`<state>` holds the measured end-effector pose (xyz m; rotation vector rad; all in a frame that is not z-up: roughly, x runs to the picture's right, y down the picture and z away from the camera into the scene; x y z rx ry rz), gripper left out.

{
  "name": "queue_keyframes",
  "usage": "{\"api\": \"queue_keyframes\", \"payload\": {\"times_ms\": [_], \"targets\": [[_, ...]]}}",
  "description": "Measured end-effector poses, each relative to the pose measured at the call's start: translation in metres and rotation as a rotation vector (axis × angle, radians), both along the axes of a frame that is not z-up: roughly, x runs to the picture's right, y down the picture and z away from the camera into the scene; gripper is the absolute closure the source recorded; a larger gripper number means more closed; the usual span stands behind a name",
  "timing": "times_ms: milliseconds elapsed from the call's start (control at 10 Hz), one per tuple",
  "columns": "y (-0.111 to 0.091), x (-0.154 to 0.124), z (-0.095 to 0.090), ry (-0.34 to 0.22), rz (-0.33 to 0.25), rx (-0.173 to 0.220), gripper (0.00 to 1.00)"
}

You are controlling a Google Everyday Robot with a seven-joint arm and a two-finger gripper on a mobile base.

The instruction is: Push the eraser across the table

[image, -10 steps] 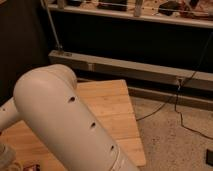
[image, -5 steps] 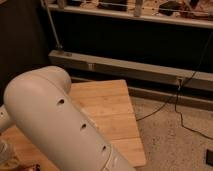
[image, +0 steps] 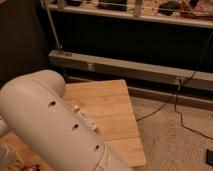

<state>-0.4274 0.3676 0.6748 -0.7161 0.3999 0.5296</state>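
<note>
The small square table of light, yellowish wooden planks point(image: 114, 102) stands centre-left. A small whitish block point(image: 85, 118), perhaps the eraser, lies on it, against the bulky white robot arm point(image: 47, 127). The gripper is partly in sight in the lower left corner, but its state cannot be told.

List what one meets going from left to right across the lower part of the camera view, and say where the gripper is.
White robot arm → table → speckled floor → black cable. The gripper is partly in view in the lower left corner.
</note>
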Motion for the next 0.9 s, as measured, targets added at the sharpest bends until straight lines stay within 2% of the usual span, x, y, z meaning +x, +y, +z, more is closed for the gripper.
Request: {"api": "queue_keyframes", "payload": {"times_ms": [100, 400, 500, 600, 700, 800, 900], "targets": [[0.004, 0.003, -0.008, -0.003, -0.031, -0.033, 1.0], [0.007, 0.021, -0.046, -0.02, -0.113, -0.19, 1.0], [0.003, 0.028, -0.062, -0.029, -0.139, -0.252, 1.0], [-0.004, 0.032, -0.071, -0.03, -0.143, -0.287, 1.0], [-0.015, 0.034, -0.077, -0.023, -0.122, -0.307, 1.0], [-0.029, 0.031, -0.078, -0.015, -0.08, -0.305, 1.0], [-0.053, 0.023, -0.072, 0.002, 0.013, -0.267, 1.0]]}}
